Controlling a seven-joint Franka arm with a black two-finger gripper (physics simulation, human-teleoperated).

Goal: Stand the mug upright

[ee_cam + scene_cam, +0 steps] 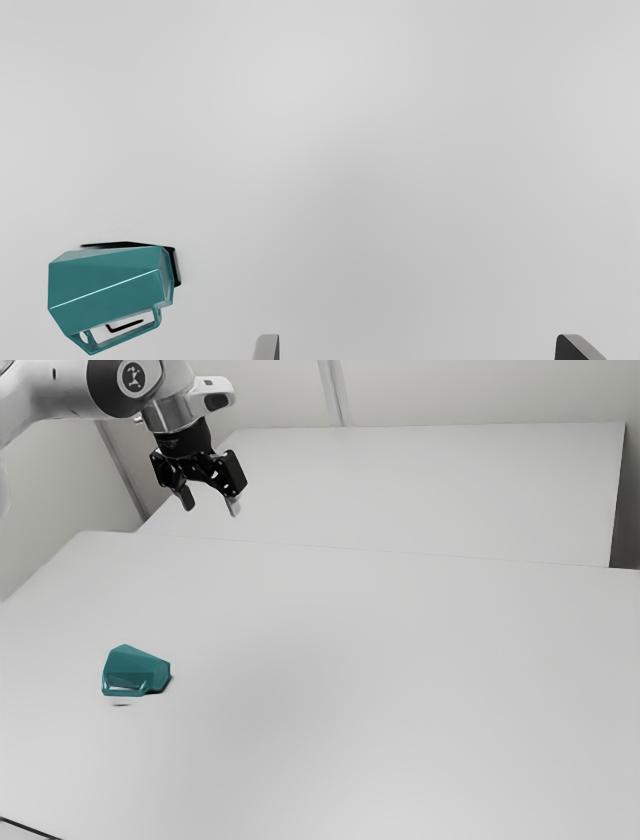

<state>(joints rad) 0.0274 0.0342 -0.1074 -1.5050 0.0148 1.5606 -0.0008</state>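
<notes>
1. the mug was lying on its side upon the counter, so it was not upright. it was at the exterior view's left, in the nearer part of the scene.
2. the mug was of teal colour, and its body had flat faces with clear edges. its wider end was directed to the exterior view's left, and its narrower end to the exterior view's right.
3. the handle was an angular loop, and it was on the near side of the mug. in the wrist view, a dark shadow was seen close beside the narrower end, on the counter.
4. the jaws were spread widely, with a gap between them. they were above the counter, well apart from the mug, and farther back in the scene than it.
5. in the wrist view, one fingertip was nearer to the mug, and the other was on the opposite side of the gap. the mug was outside this gap.
6. the arm came in from the exterior view's upper left, and its jaws were pointing downward.
7. behind the counter, at the far side, there was another pale surface, and a pale wall was beyond it.
</notes>
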